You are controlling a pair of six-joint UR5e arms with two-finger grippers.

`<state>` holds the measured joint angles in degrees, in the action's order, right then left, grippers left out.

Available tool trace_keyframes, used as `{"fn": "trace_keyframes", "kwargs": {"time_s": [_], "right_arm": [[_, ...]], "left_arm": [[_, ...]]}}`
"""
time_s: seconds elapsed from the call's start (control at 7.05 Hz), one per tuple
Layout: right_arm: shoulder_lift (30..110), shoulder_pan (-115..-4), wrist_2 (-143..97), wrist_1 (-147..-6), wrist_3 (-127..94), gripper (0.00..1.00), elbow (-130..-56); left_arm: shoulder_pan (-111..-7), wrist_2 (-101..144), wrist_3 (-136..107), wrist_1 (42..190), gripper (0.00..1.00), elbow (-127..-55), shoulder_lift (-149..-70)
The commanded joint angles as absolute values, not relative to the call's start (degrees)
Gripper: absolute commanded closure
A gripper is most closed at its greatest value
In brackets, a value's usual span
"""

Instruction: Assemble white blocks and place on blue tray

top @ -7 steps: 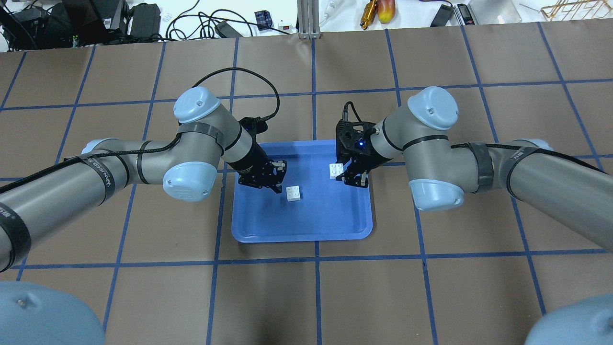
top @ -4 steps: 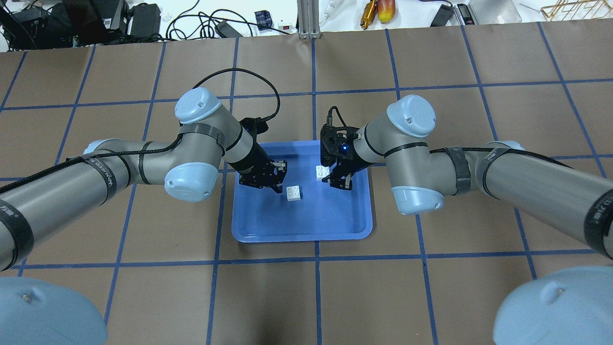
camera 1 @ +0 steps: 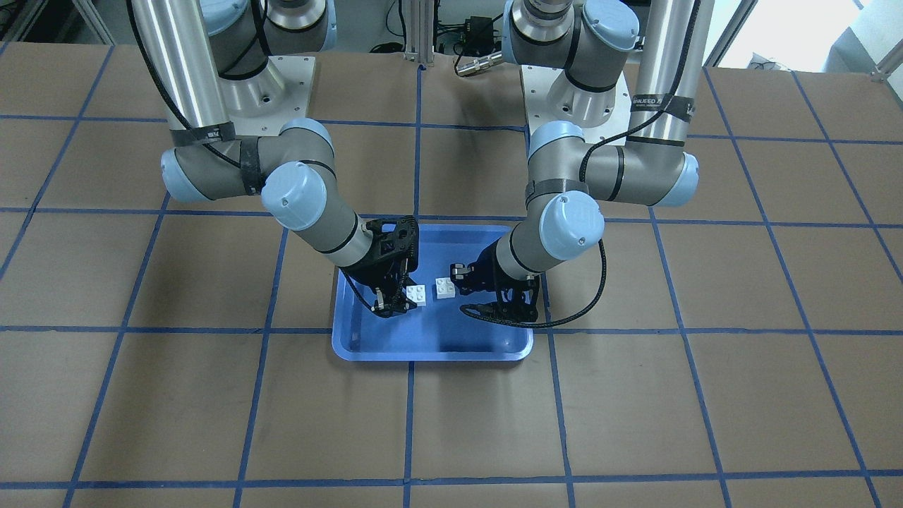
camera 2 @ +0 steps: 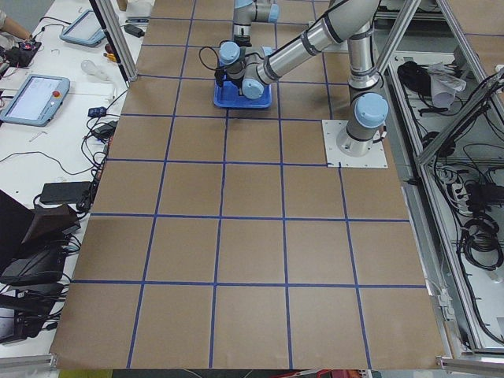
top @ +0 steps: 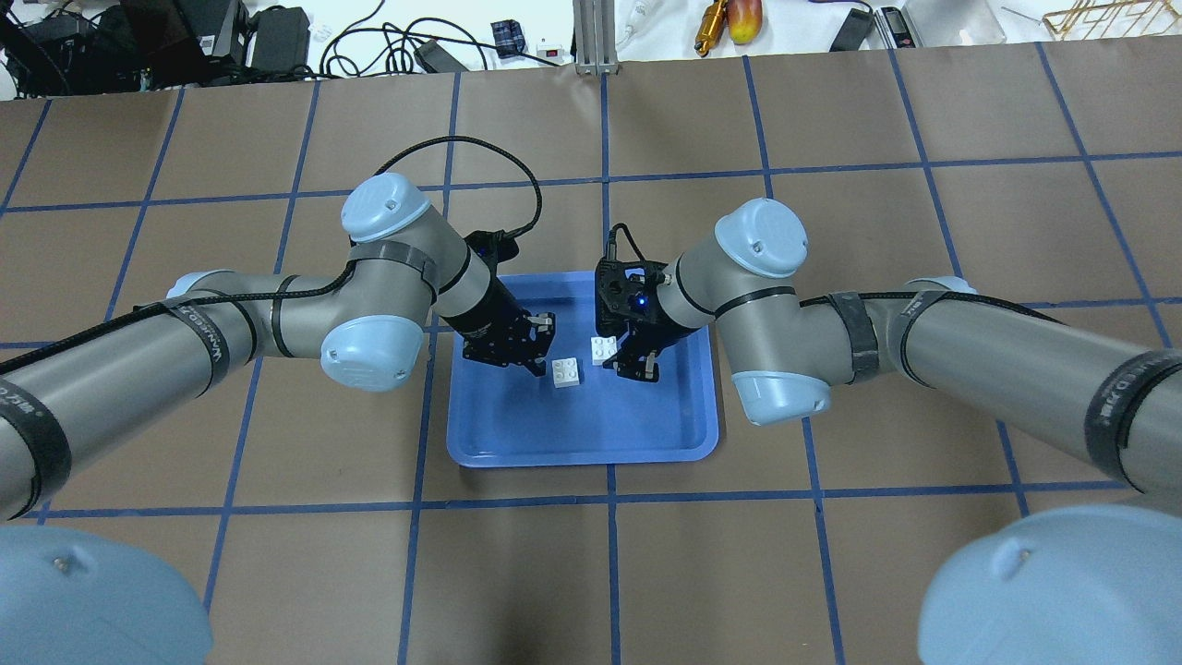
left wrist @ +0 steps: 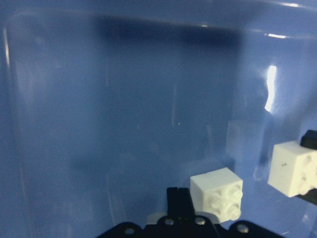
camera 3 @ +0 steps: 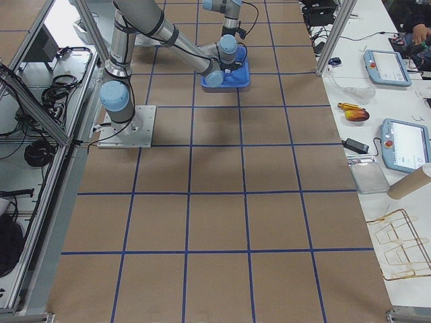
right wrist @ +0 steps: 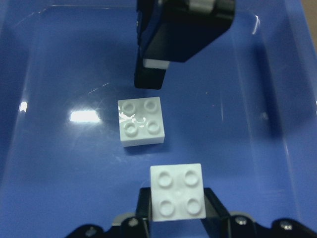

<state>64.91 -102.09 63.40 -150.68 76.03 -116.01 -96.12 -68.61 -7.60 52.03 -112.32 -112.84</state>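
The blue tray lies mid-table, also in the front view. One white block rests studs-up on its floor, also seen in the front, left wrist and right wrist views. My left gripper is shut and empty, its tips right beside that block. My right gripper is shut on the second white block, studs up. It holds this block just above the tray, close beside the resting block and apart from it.
The table is brown paper with a blue tape grid. Cables and tools lie beyond its far edge. The arms' base plates stand at the robot's side. Operator tablets sit on a side bench.
My right gripper has carried its white block leftward over the tray, from the tray's right half to close beside the resting block. My left arm has stayed almost still.
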Motion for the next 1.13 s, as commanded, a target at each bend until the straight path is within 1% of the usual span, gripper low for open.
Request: {"fn": "trace_keyframes", "kwargs": {"time_s": [0.0, 0.99], "right_arm": [[63.99, -103.52, 63.98, -150.64, 75.32, 1.0, -116.19], [64.25, -105.82, 65.83, -150.64, 70.4, 1.0, -116.37]], "left_arm": [[-96.24, -68.73, -7.82, 52.12, 0.93, -112.41, -112.85], [-96.24, -68.82, -7.82, 52.12, 0.93, -112.33, -113.03]]}}
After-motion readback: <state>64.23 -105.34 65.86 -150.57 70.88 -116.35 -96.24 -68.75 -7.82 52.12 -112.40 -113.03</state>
